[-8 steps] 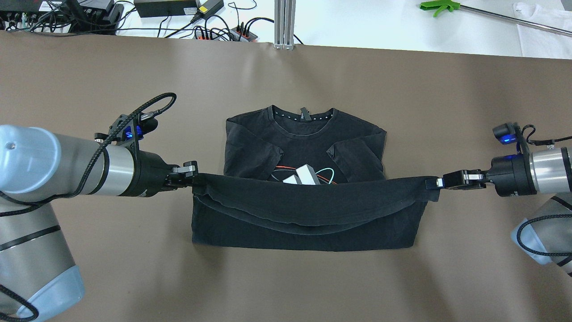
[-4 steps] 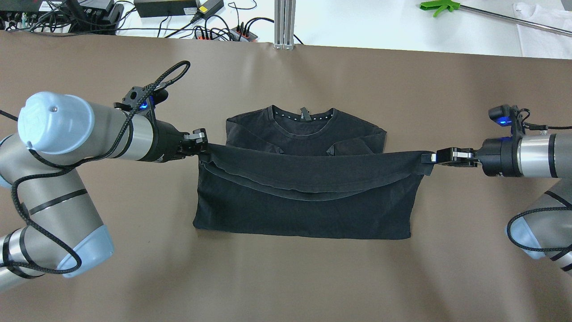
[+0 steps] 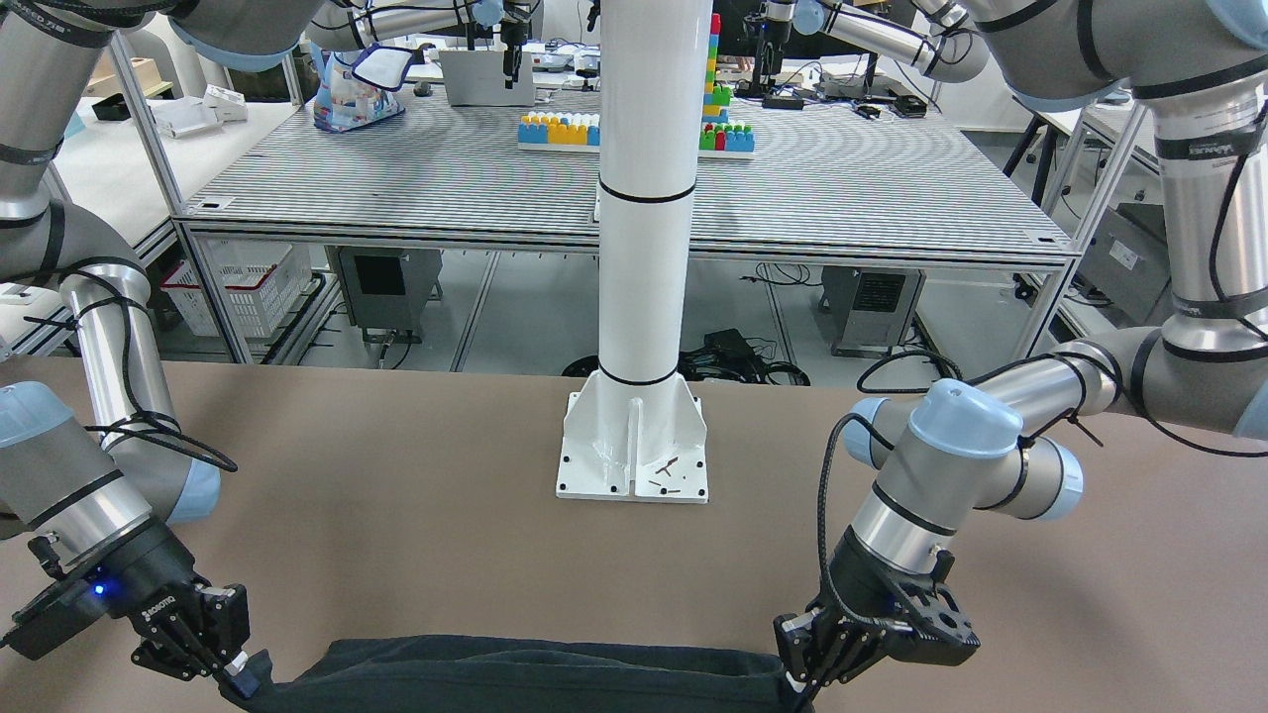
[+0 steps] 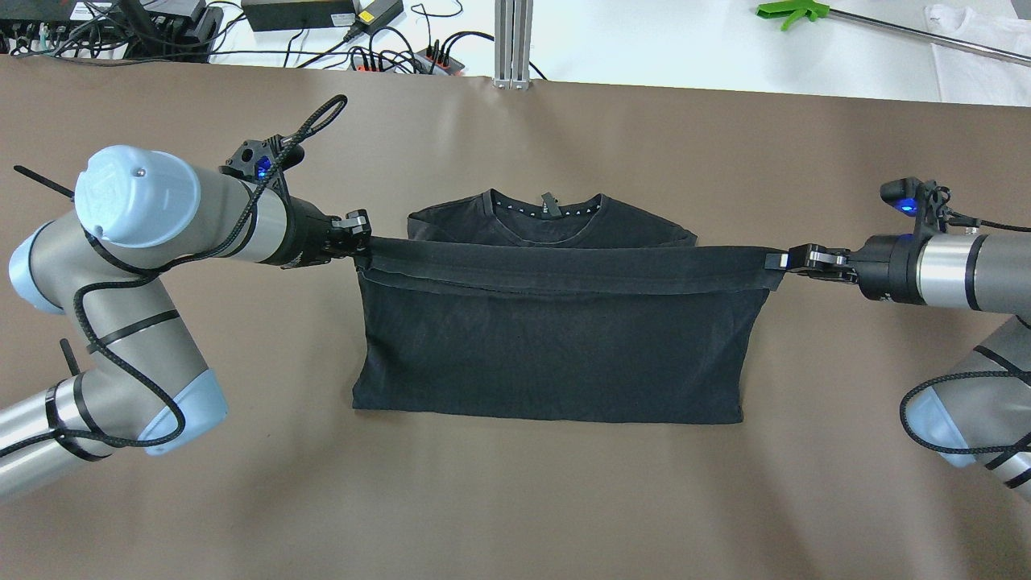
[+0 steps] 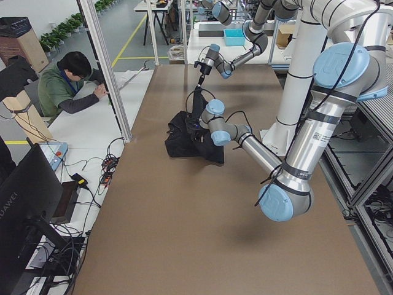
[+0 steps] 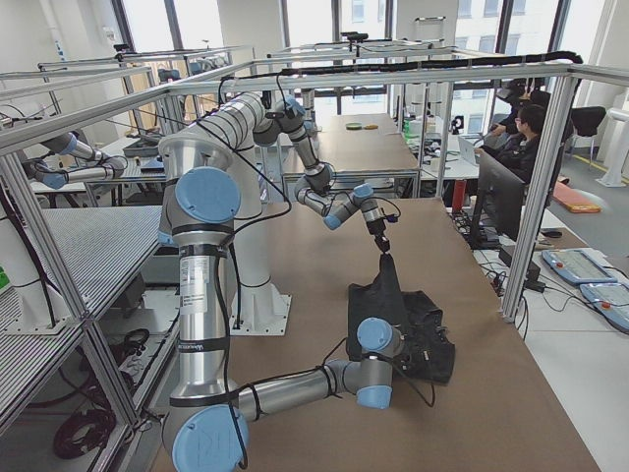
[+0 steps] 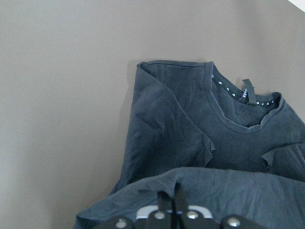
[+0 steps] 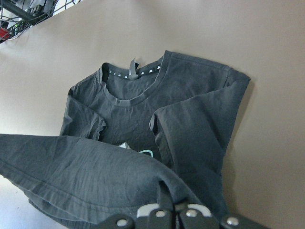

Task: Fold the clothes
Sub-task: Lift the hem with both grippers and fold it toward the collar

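The clothes [image 4: 556,346] are a black T-shirt lying mid-table, collar [image 4: 548,208] toward the far edge. Its lower half is raised and doubled back, with the hem [image 4: 564,266] pulled taut in a straight line just short of the collar. My left gripper [image 4: 360,235] is shut on the hem's left corner and my right gripper [image 4: 780,260] is shut on its right corner. In the front-facing view the clothes [image 3: 515,675] stretch between the left gripper [image 3: 797,678] and the right gripper [image 3: 238,678]. Both wrist views show folded sleeves and the collar below the hem, clothes [image 7: 190,138] and clothes [image 8: 181,109].
The white pillar [image 3: 644,248] and its base plate [image 3: 634,460] stand at the robot's side of the brown table [image 4: 515,499]. Cables and power bricks [image 4: 306,20], an aluminium post [image 4: 512,40], a green tool [image 4: 793,10] and white cloth [image 4: 983,56] lie beyond the far edge. A person [image 5: 70,86] sits there.
Both grippers carried the hem away from the robot toward the collar. The sagging hem is now straight and taut, and the chest print and folded sleeves are covered in the overhead view.
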`<state>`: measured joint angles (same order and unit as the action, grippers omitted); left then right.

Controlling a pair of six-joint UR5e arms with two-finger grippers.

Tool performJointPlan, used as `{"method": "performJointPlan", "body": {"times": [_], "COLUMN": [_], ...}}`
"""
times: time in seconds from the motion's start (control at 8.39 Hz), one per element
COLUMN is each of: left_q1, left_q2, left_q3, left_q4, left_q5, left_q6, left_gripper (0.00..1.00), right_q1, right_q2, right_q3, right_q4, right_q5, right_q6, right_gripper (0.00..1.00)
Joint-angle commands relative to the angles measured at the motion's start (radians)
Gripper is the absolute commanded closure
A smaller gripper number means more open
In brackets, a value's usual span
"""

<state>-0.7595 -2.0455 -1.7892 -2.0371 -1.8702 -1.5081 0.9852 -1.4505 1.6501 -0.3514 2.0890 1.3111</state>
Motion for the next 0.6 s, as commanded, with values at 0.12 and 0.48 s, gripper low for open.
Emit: {"method": "performJointPlan", "body": {"times": [0.12,0.48], "left_q1": [-0.027,-0.034], "left_q2": [-0.007,-0.08], "left_q3": [0.088,0.09], "left_q4": [-0.037,-0.023], "left_q5": [0.029,0.031], "left_q6": [-0.001,-0.018], "left_gripper": [1.0,1.0], "right_q1": [-0.004,-0.004], "right_q2": [0.041,0.111], "right_q3": [-0.11,-0.087], "right_q4": [-0.009,-0.091], "right_q5": [-0.066,-0.066], "right_q6": [0.0,0.022], "right_gripper": [1.0,1.0]}}
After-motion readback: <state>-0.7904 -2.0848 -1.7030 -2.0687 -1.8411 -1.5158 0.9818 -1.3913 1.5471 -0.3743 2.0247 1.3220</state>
